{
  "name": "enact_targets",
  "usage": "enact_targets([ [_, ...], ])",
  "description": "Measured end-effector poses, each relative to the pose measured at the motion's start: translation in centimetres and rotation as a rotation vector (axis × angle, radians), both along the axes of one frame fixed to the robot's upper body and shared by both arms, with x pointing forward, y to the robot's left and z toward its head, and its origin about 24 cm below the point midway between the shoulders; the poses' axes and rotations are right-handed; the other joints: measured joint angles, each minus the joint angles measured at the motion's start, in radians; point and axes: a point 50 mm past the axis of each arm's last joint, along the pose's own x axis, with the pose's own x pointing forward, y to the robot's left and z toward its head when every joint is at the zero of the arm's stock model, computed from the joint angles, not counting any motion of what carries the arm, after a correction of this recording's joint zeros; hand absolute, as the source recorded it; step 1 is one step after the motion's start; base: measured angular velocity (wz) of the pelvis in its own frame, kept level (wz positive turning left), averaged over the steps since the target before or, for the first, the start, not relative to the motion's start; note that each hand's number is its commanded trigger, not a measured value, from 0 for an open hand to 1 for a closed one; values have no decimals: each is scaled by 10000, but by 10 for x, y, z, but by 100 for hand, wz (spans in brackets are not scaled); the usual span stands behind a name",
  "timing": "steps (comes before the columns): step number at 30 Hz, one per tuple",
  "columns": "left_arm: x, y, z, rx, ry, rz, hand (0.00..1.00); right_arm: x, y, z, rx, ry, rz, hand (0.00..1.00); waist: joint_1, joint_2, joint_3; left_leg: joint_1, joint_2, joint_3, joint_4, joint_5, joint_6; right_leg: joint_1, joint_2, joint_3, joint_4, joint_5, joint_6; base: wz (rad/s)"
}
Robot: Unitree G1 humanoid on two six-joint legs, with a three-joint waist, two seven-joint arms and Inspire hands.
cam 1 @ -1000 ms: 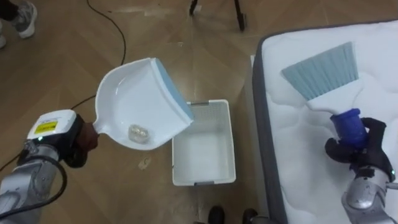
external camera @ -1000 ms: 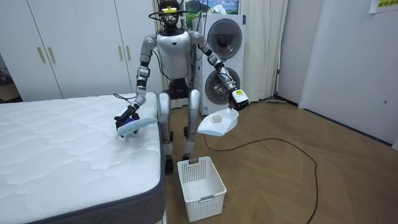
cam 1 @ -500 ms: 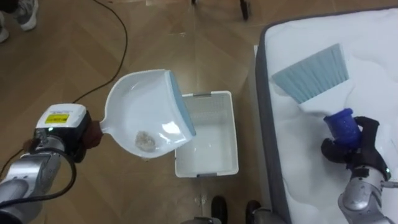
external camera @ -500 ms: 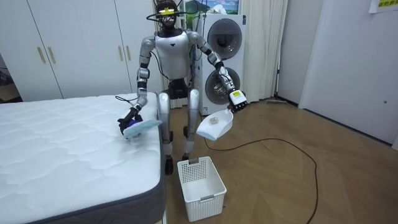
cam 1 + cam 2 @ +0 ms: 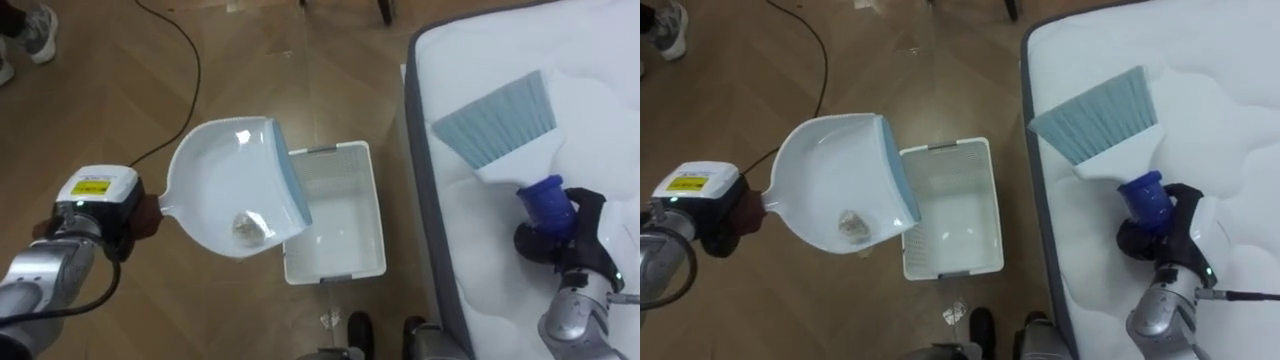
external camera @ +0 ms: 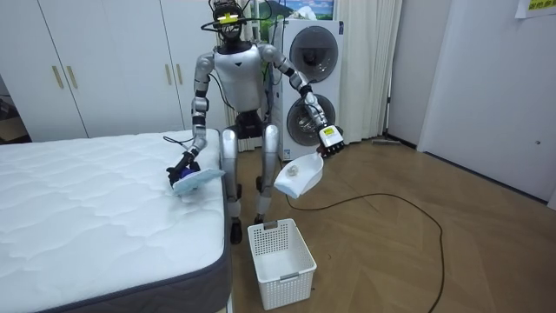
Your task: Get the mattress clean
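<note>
One dustpan (image 5: 235, 190) in left hand (image 5: 132, 220) above basket (image 5: 336, 270), brush (image 5: 495, 125) in right hand (image 5: 567, 247)

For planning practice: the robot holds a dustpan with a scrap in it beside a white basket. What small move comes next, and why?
Probably the left hand should tip the dustpan further, lip down over the basket: the scrap lies in the pan, whose lip overlaps the basket's edge. The right hand holds the brush.

1 brush (image 5: 500, 125), 1 dustpan (image 5: 222, 175), scraps (image 5: 250, 226) unclear
</note>
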Motion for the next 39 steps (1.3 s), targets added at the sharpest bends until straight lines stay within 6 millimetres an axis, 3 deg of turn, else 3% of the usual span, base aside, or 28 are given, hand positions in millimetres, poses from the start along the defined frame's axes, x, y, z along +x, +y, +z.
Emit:
enact_targets([
  [14,-9,3,-11,358,1243,236,100,3,6,-1,153,44,177,0,-194,17,-30,-126,-73,172,100,36,63,-252,-120,108,308,-63,3,-1],
  [24,-15,1,-18,940,2052,-124,100,1,10,-4,148,152,293,0,-226,68,-116,-130,-63,212,154,42,75,-228,-114,132,303,-61,0,0],
  [39,-15,3,-18,1028,2258,-65,100,1,10,-5,69,121,113,0,-217,72,-115,-155,-46,206,213,37,84,-194,-92,115,275,-57,-5,0],
])
